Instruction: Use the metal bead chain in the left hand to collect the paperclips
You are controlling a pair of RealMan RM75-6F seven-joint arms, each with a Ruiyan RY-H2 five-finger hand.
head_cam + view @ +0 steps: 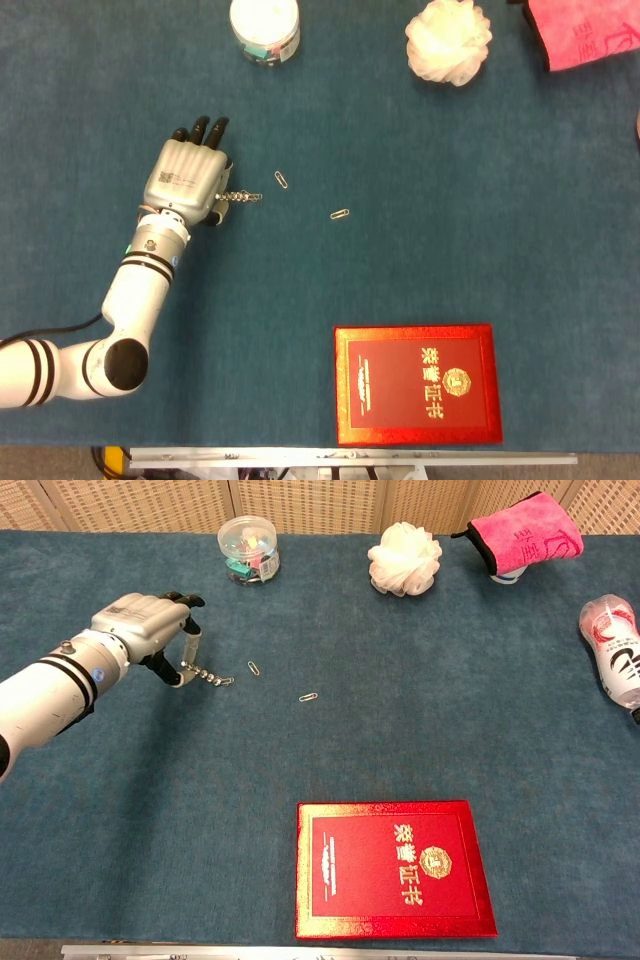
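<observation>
My left hand [187, 180] [145, 626] hovers over the left part of the blue table and pinches one end of a short metal bead chain [241, 197] [208, 677]. The chain sticks out to the right of the hand, low over the cloth. One paperclip [283, 180] [254, 667] lies just right of the chain's free end, apart from it. A second paperclip [340, 214] [309, 697] lies further right. My right hand is not visible in either view.
A clear round tub [265, 27] [249, 548] of coloured clips stands at the back. A white bath puff [404, 559], a pink towel [527, 536] and a lying bottle [612, 648] sit back right. A red booklet [393, 868] lies near the front edge.
</observation>
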